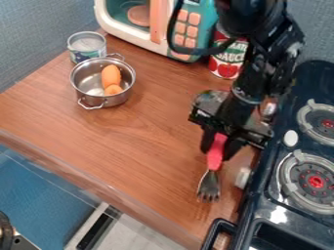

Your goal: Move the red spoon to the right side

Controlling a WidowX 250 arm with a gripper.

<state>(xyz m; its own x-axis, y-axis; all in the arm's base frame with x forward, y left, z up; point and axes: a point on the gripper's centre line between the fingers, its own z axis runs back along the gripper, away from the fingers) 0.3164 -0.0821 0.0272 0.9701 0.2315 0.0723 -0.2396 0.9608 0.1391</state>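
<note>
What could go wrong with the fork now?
The fork might slip, because the gripper pinches just its red handle and the metal end sticks out. That end could also bump the pale knob on the stove, which is close beside it.

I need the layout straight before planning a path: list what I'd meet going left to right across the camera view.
Steel pot, red-handled fork, silver stove knob, nearer stove burner.

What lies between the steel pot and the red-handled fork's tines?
Just bare wooden countertop between the steel pot and the fork's tines, as the camera view shows.
</note>
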